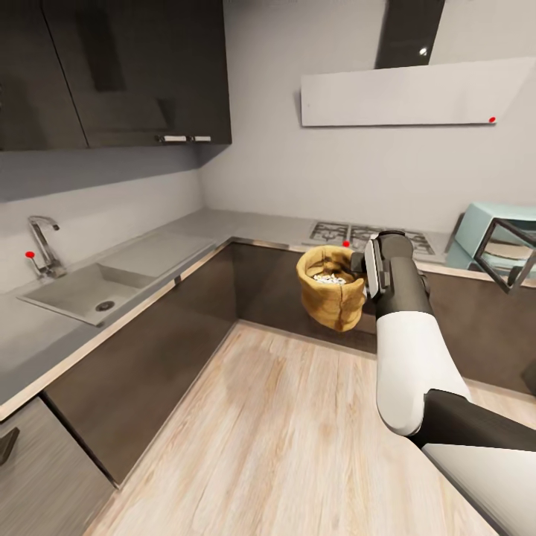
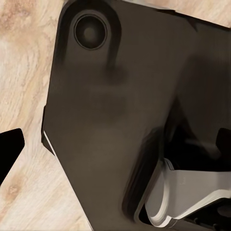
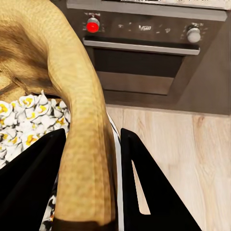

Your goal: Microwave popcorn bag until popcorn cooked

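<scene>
My right gripper is shut on the rolled rim of the tan popcorn bag and holds it in the air in front of the lower cabinets, just before the gas hob. White and yellow popcorn fills the bag. In the right wrist view the two black fingers pinch the bag's wall, with popcorn inside. The pale-blue microwave stands on the grey countertop at the far right, its dark-framed door swung open. One black fingertip of my left gripper hangs over the floor.
A sink with a faucet is set in the counter's left run. Dark wall cabinets and a white hood hang above. A built-in oven sits under the hob. Light wood floor lies open in front.
</scene>
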`<state>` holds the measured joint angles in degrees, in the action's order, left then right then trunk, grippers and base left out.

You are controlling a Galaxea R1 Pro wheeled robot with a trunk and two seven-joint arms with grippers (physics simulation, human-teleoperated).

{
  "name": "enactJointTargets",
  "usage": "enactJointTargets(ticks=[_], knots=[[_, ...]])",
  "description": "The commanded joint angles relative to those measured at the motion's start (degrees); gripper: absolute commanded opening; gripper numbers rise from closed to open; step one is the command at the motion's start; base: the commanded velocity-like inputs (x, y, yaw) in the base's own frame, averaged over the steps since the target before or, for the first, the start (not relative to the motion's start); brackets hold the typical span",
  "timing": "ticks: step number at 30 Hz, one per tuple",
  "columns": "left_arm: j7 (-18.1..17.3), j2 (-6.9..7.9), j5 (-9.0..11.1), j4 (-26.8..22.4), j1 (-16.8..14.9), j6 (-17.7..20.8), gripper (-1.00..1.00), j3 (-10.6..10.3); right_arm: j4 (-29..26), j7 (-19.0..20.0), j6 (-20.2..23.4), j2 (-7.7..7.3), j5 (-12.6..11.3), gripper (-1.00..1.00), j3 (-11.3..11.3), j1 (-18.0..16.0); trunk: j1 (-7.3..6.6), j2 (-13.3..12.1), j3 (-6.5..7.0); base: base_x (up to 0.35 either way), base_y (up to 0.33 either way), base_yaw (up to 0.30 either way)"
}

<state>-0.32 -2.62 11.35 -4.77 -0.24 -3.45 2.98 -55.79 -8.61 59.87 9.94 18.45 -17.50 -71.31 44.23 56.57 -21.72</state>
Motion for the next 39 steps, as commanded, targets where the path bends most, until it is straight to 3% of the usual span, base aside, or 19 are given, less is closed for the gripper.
enactJointTargets(ticks=[1, 39], knots=[[0.0, -0.02, 0.2, 0.0, 0.0, -0.2, 1.0, 0.3, -0.1, -0.3, 0.1, 0.05, -0.3, -1.0, -0.1, -0.1, 0.01, 0.0, 0.03, 0.0, 0.0, 0.0], [0.0, -0.02, 0.2, 0.0, 0.0, -0.2, 1.0, 0.3, -0.2, -0.3, 0.1, 0.05, -0.5, -1.0, -0.1, 0.4, 0.01, 0.0, 3.16, 0.0, 0.0, 0.0]])
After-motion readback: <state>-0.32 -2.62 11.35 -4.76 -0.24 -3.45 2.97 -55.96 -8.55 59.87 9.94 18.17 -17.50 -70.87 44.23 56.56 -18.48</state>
